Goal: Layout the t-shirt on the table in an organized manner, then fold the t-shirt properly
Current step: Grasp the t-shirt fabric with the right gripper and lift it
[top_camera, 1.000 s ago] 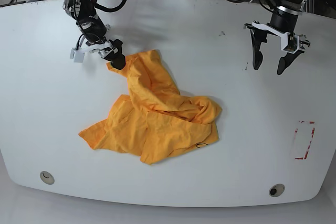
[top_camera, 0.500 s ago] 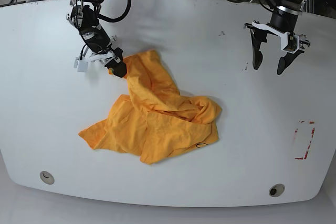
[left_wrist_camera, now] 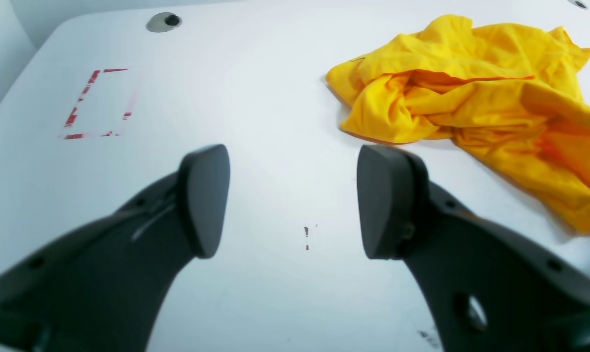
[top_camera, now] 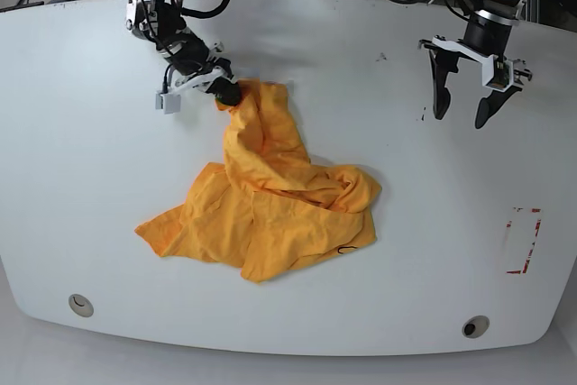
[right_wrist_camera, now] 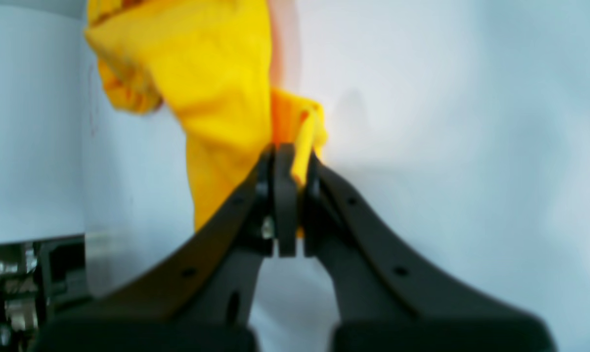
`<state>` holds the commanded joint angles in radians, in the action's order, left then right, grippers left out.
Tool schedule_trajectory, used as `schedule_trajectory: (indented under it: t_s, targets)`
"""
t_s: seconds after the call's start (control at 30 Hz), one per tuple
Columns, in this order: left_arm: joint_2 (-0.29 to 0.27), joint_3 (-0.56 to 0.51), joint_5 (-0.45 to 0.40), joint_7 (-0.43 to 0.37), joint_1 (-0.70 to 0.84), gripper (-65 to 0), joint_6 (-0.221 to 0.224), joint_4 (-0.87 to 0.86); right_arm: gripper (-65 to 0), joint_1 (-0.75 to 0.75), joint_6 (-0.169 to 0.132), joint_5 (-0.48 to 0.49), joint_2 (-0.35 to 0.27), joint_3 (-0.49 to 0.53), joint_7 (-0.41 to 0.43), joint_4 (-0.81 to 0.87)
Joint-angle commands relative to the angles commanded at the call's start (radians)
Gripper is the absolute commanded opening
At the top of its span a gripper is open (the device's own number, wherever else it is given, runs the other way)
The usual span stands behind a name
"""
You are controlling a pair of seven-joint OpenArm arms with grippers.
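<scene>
Base view shows the t-shirt bunched in a crumpled heap near the middle of the table, with one narrow strip of cloth running from the heap up toward the far edge. The right gripper has that strip's end pinched tight between its closed fingers, so the cloth's long axis runs from the gripper back down to the heap. The left gripper hangs wide open and empty above bare table, well apart from the shirt; from its own camera the nearest fold lies ahead and off to the right. I judge it the arm to take a second corner. Nothing stands between it and the cloth; the red-marked rectangle and the grommet holes lie well clear.
</scene>
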<state>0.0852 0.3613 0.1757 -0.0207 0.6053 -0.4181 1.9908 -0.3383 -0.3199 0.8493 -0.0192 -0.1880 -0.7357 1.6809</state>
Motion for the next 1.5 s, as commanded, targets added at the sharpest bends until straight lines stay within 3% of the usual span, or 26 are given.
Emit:
schedule_trajectory:
  t_s: [0.47,0.73,1.03,1.2,1.3,1.5]
  targets:
    - [0.003,0.003,-0.002,0.002,-0.005,-26.5,0.002,0.000,-65.0,0.035,0.006,-0.037,-0.127,0.368,0.002,0.127]
    - [0.006,0.091,0.003,0.002,-0.028,-26.5,0.002,0.000,-65.0,0.120,0.006,-0.091,-0.167,0.531,0.002,0.127]
    - [0.006,0.204,0.003,0.002,-0.063,-26.5,0.002,-0.002,-65.0,0.292,0.006,-0.124,-0.232,0.830,0.000,0.126]
    - [0.008,0.287,0.003,0.003,-0.095,-26.5,0.000,-0.003,-65.0,0.397,0.008,-0.126,-0.230,0.964,0.000,0.095]
    - [0.008,0.342,0.003,0.005,-0.121,-26.5,-0.002,-0.003,-65.0,0.459,0.008,-0.124,-0.199,1.023,0.000,0.063]
    - [0.008,0.407,0.005,0.106,-0.172,-26.5,-0.003,-0.002,-64.0,0.537,0.008,-0.123,-0.127,1.073,0.000,0.003]
